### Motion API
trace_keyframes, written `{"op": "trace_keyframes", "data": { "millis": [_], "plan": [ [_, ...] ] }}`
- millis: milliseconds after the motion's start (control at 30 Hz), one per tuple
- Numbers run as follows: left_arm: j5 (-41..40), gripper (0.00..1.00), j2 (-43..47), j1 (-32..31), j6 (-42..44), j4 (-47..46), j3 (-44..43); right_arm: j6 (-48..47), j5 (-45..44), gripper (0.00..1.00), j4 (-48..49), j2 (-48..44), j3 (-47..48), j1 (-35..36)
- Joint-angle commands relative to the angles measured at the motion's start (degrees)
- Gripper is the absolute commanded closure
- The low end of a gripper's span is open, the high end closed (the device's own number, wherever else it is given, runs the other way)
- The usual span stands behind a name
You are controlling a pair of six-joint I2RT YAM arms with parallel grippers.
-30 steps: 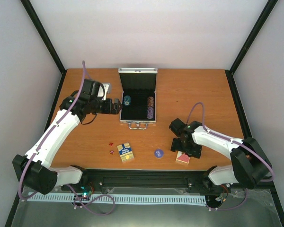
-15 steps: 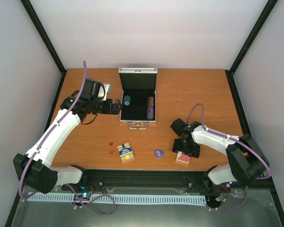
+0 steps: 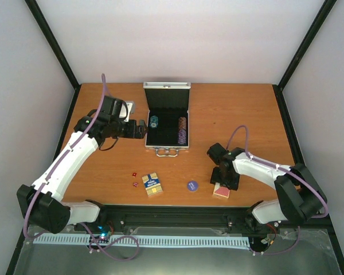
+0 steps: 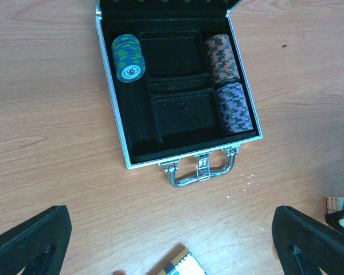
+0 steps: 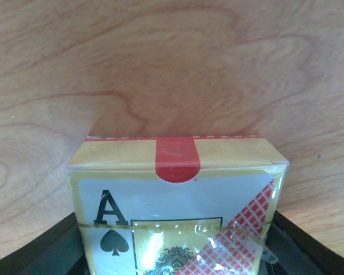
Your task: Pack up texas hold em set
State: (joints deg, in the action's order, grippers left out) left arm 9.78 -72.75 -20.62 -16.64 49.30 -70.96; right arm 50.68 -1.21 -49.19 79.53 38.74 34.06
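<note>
The silver case [image 3: 167, 86] lies open at the back middle, its black lining [image 4: 117, 132] holding a blue-green chip stack [image 4: 128, 57] and red and purple chip stacks [image 4: 228, 83]. My left gripper [image 3: 142, 129] hovers open just left of the case, nothing between its fingers [image 4: 40, 235]. At the front right my right gripper [image 3: 221, 184] stands over the red card deck [image 3: 222, 192]. Its jaws press both sides of that deck [image 5: 178, 195], which rests on the table. Near the front lie the blue-yellow deck [image 3: 152, 184], two red dice [image 3: 134, 179] and the blue disc [image 3: 192, 185].
A small grey square piece [image 3: 128, 106] lies behind my left wrist. Black frame posts and white walls bound the wooden table [image 3: 241, 114] on three sides. The black rail of the arm bases [image 3: 172, 211] runs along the near edge.
My right gripper has sunk a little onto the red deck and its jaws have drawn in against the deck's sides. The left arm has barely moved.
</note>
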Motion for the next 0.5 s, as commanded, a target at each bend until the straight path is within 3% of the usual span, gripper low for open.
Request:
{"op": "trace_keyframes", "data": {
  "millis": [0,233,467],
  "plan": [
    [-0.14,0.02,-0.01,0.43,1.37,0.02,-0.51,3.29,0.6,0.97,-1.95,-1.77,3.44,-0.31],
    [-1.49,0.02,1.1,0.36,2.4,2.59,-1.9,9.69,-0.37,0.97,-6.42,-0.61,22.78,-0.31],
    [-8.55,0.01,5.01,0.39,1.93,5.47,-2.51,16.3,-0.37,0.97,1.29,11.67,41.54,-0.27]
  ]
}}
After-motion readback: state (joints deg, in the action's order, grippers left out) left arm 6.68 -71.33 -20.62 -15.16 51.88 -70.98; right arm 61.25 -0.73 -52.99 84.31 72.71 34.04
